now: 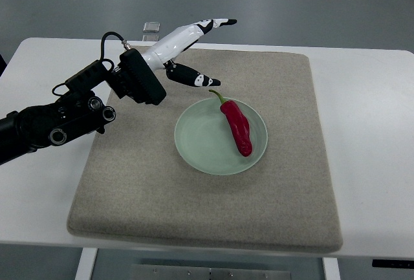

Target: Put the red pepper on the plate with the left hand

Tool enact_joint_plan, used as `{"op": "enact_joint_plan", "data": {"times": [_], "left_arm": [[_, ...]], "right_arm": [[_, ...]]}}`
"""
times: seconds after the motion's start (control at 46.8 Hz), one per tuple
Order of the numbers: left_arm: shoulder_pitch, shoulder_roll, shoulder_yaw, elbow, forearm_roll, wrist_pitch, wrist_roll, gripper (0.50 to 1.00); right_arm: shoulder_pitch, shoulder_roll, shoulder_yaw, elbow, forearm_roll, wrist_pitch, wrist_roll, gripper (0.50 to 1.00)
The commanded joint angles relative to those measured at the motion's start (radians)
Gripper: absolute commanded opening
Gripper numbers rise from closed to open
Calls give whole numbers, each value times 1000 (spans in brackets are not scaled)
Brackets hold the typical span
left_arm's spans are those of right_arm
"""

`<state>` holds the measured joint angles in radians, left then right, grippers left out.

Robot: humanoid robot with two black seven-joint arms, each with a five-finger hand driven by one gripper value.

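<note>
White table [375, 138] and beige mat [194, 209] are holding the plate [197, 144], where the red pepper [238, 127] is lying; my left hand [187, 50] is hovering beside it, fingers spread, holding nothing.

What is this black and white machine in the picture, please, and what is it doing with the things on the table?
You are looking at one picture, taken steeply from above, from the robot's own side. The black arm coming in from the left edge belongs to a humanoid robot; it ends in the left hand, with white and black fingers. These fingers are spread and hold nothing. On the white table lies a beige mat, and on it stands a pale green plate. A red pepper with a green stem lies on the plate, toward its right side. The hand is beside the plate, not touching the pepper. The right arm does not show.
</note>
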<state>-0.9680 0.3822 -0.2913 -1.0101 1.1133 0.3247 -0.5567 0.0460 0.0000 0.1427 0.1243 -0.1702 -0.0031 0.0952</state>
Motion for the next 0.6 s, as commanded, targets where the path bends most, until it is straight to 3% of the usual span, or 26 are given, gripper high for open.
{"op": "enact_joint_plan", "data": {"times": [0.0,0.342,0.577], "left_arm": [[2,0,0,11,-79,28,0,958],[26,-11,-71,117,-556,50,0,962],[89,-19,-204,120,-742,48,1,964]], "right_arm": [[0,0,0,0,0,0,0,932],[0,0,0,0,0,0,0,932],[0,0,0,0,0,0,0,932]]}}
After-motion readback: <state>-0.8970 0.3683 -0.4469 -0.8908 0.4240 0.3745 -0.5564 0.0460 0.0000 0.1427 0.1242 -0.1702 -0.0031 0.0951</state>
